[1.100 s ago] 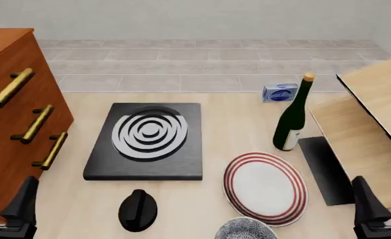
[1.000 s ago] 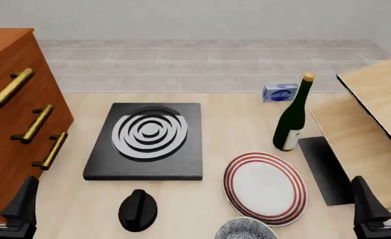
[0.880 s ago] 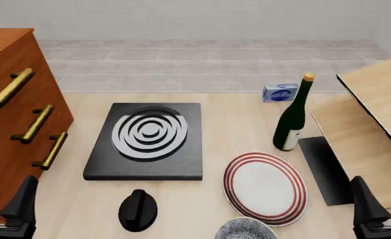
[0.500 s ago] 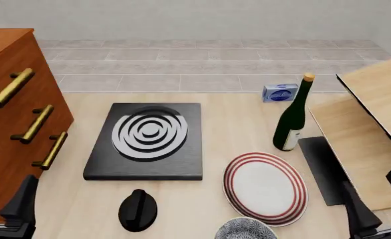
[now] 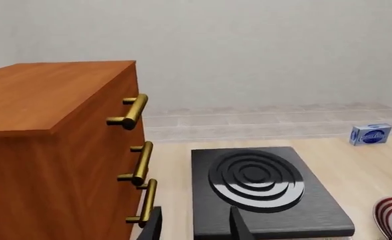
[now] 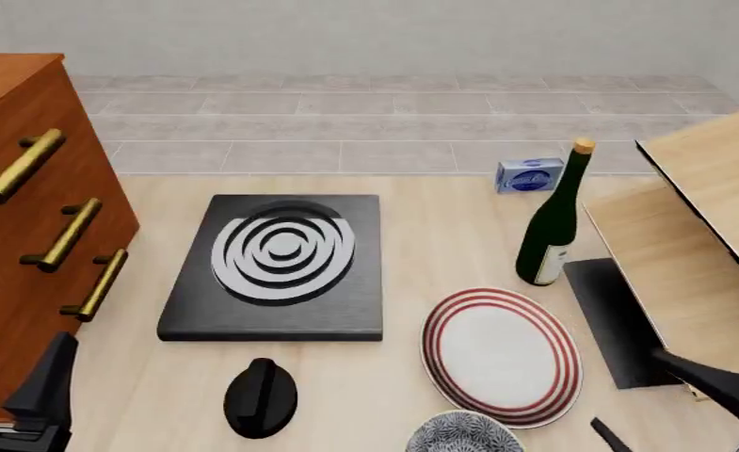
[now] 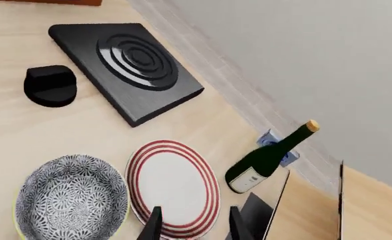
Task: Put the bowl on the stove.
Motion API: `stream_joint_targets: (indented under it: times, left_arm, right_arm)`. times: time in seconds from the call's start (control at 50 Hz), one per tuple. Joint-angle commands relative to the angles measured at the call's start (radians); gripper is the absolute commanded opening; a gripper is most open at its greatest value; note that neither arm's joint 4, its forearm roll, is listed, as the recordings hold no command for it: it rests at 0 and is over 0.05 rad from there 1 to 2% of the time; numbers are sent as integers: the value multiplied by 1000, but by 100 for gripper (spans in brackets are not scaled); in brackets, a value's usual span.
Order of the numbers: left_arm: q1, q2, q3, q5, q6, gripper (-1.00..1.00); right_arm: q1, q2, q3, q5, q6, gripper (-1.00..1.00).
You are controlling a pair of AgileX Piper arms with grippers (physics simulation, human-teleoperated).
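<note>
The bowl [image 6: 466,437], small with a speckled grey-and-white pattern, lies at the table's near edge, cut off by the front view's bottom; the right wrist view shows the bowl [image 7: 72,197] whole, beside the plate. The stove [image 6: 281,311], a black slab with a ringed burner, sits left of centre, also seen as the stove [image 5: 269,220] and the stove [image 7: 156,100]. My right gripper [image 6: 665,410] is open, tilted, low at the right of the bowl and apart from it. My left gripper [image 6: 11,377] is open at the near left, by the cabinet.
A red-ringed white plate [image 6: 501,353] lies just behind the bowl. A black knob [image 6: 261,397] sits in front of the stove. A dark bottle [image 6: 554,221] and a blue box [image 6: 529,175] stand at the back right. A wooden cabinet [image 6: 30,217] walls the left; wooden boards [image 6: 696,235] and a black slab [image 6: 614,320] fill the right.
My right gripper has tilted and swung leftward and lower, toward the bowl and plate. The left gripper, bowl and stove have stayed put.
</note>
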Motion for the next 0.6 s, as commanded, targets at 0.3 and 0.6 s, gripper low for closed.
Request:
stream_joint_targets:
  times: [0.3,0.6]
  left_arm:
    - [-18,0,1,-15,-12,100]
    - [3,0,2,-23,-31,100]
  right_arm:
    - [444,300,-63,42,-50,100]
    - [666,643,-94,-191,5,100]
